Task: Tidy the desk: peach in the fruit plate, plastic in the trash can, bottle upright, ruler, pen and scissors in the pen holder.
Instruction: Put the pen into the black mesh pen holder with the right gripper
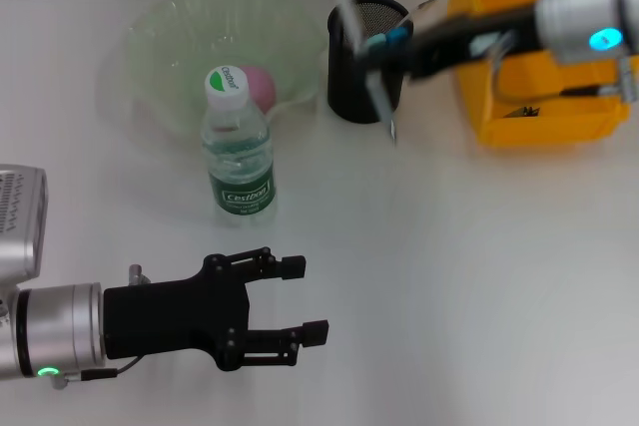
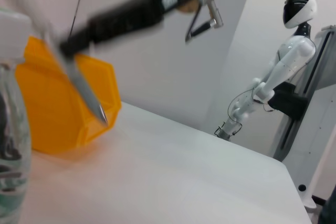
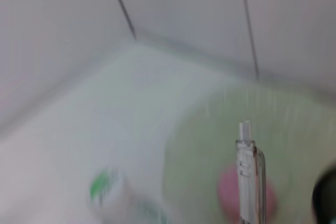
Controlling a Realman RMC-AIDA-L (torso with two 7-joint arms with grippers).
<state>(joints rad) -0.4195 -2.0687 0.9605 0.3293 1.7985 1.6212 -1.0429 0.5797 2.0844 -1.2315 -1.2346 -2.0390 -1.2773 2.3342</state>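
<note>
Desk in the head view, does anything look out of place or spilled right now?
Nothing spilled. The water bottle stands upright and the peach sits in the fruit plate. The one oddity: the right claw holds a pen tilted over the pen holder, not yet inside.

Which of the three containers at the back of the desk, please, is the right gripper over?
The black mesh pen holder: the right gripper holds a clear pen over it, between the pale green fruit plate and the orange trash can.

Pink peach [image 1: 262,86] in green plate [image 1: 160,37]; bottle [image 1: 238,147] upright, pen [image 3: 247,177] blurred
</note>
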